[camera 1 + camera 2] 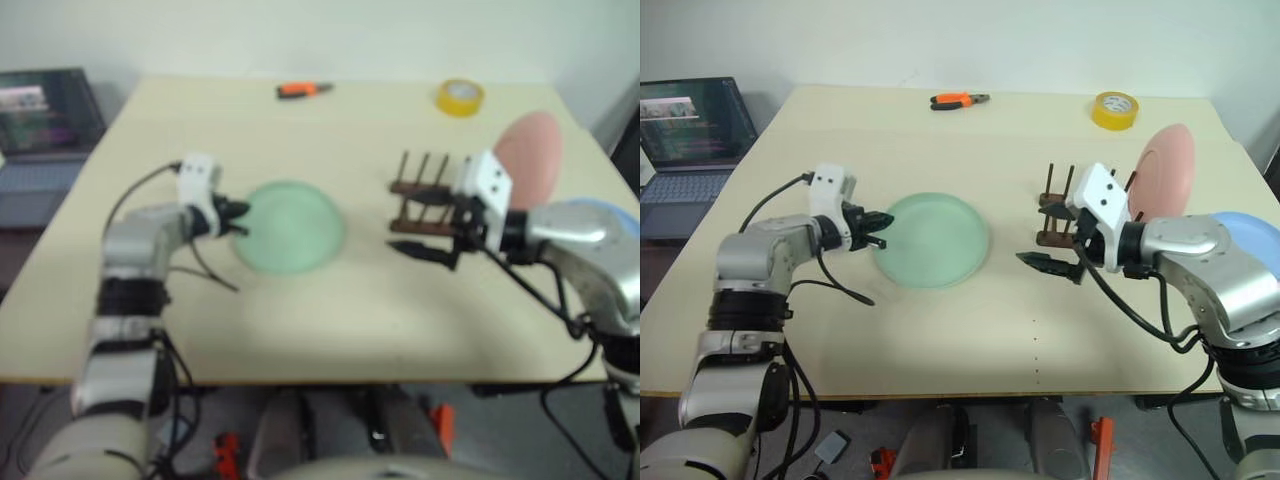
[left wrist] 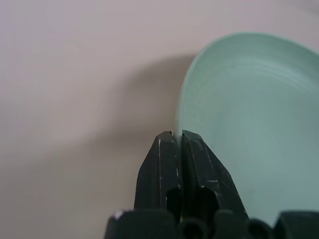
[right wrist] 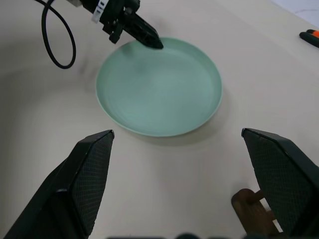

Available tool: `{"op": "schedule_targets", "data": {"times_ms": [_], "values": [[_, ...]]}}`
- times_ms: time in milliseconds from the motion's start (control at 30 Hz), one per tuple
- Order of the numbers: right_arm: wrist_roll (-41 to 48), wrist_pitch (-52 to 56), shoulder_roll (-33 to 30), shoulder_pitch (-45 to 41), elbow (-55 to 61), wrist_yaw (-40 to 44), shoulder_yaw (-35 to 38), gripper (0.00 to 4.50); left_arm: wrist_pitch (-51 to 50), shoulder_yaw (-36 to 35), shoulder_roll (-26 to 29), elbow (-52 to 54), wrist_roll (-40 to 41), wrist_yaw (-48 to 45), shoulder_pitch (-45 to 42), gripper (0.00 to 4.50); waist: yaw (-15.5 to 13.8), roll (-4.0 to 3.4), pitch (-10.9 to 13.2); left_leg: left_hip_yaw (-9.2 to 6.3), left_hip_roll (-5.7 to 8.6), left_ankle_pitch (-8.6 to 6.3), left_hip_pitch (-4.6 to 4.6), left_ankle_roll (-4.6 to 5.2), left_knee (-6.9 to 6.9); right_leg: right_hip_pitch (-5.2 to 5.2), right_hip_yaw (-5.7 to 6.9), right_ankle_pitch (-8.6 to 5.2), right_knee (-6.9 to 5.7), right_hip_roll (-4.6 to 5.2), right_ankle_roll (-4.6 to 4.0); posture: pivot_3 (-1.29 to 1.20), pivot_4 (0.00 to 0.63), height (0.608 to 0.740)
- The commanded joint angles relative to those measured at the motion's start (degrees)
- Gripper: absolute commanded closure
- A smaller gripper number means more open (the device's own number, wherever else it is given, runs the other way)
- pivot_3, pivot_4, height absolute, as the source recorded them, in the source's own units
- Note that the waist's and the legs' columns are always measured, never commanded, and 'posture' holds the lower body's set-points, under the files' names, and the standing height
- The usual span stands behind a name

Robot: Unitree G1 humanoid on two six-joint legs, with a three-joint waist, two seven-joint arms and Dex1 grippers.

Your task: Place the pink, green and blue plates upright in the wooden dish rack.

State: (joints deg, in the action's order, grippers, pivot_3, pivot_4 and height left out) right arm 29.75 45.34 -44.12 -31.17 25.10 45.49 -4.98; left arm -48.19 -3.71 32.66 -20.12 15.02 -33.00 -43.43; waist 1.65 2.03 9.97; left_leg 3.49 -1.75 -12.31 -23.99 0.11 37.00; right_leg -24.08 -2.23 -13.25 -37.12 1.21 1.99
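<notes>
Seen from the head, the green plate (image 1: 932, 238) is raised above the middle of the table (image 1: 940, 340), and the left gripper (image 1: 878, 228) is clamping its two fingers on the plate's left rim. The wooden rack (image 1: 1058, 215) is standing to the right of the plate, apart from it, with its pegs pointing up. The pink plate (image 1: 1167, 170) is leaning upright at the rack's right end. The blue plate (image 1: 1252, 240) is lying further right, at the table's edge, partly hidden behind the right arm. The right gripper (image 1: 1048, 265) is hanging in front of the rack with its fingers spread wide and gripping nothing. A yellow tape roll (image 1: 1114, 109) and orange-handled pliers (image 1: 958, 100) are lying at the far side of the table, and a laptop (image 1: 690, 135) is sitting off the table to the left.

Along the left wrist, the two black fingers (image 2: 197, 167) are pressing together on the thin edge of the green plate, whose hollow face is showing on one side of them.

Along the right wrist, the two fingers (image 3: 84, 174) are standing wide apart with bare table between them. Beyond them the green plate is held up off the table, with the left gripper pinching its far rim, and a corner of the rack is showing beside one finger.
</notes>
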Motion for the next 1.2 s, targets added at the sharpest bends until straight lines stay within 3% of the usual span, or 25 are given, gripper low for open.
{"op": "schedule_targets", "data": {"times_ms": [33, 433, 567, 833, 933, 1200], "values": [[-4.5, -3.6, 2.1, -2.6, 0.8, -1.2, -3.9, 0.0, 0.4, -2.2, -0.5, 2.7, 0.4, 2.3, -4.9, 4.46, 0.0, 0.01, 0.0, 0.0, 0.0, 0.0, 0.01, 0.0, 0.0, 0.0, -0.01, 0.0, -0.01, -0.02, 0.0, 0.0, 0.15, 0.74], [-21.2, -13.1, 10.9, -7.7, -5.4, -3.5, -18.3, 0.0, -3.4, -2.1, -5.7, 5.0, 0.6, 8.4, -12.7, 4.46, 0.1, 0.01, 0.0, 0.0, 0.02, 0.0, -0.02, -0.01, -0.01, -0.03, -0.01, 0.0, -0.02, -0.06, 0.0, 0.0, 0.15, 0.74], [-30.9, -18.1, 14.2, -9.9, -12.3, -7.0, -23.4, 0.0, -6.5, -2.4, -6.2, 8.3, 1.4, 9.4, -13.7, 4.46, 0.2, 0.01, 0.0, 0.0, 0.03, 0.02, -0.01, -0.04, 0.01, -0.06, -0.02, 0.0, -0.09, -0.08, -0.01, 0.0, 0.15, 0.74], [-37.6, -23.2, 17.8, -9.7, -18.7, -8.1, -24.0, 0.0, -10.2, -2.8, -6.5, 12.2, 2.6, 9.6, -13.5, 4.46, 0.1, 0.01, 0.0, 0.0, 0.03, 0.03, -0.01, -0.05, 0.0, -0.05, -0.03, 0.01, -0.08, -0.05, -0.02, 0.0, 0.15, 0.74], [-38.6, -24.0, 18.5, -9.3, -19.5, -8.0, -23.7, 0.67, -10.6, -2.7, -6.4, 12.4, 2.8, 9.7, -13.5, 4.5, 0.1, 0.01, 0.0, -0.01, 0.03, 0.03, 0.0, -0.06, 0.0, -0.05, -0.02, 0.01, -0.1, -0.05, -0.02, 0.0, 0.15, 0.74], [-39.7, -25.1, 19.6, -8.9, -20.6, -7.9, -23.1, 3.58, -10.7, -2.3, -6.2, 12.0, 2.7, 9.7, -13.3, 4.5, 0.1, 0.01, 0.0, -0.02, 0.03, 0.04, 0.0, -0.06, 0.01, -0.05, -0.02, 0.01, -0.11, -0.05, -0.03, 0.0, 0.15, 0.74]]}}
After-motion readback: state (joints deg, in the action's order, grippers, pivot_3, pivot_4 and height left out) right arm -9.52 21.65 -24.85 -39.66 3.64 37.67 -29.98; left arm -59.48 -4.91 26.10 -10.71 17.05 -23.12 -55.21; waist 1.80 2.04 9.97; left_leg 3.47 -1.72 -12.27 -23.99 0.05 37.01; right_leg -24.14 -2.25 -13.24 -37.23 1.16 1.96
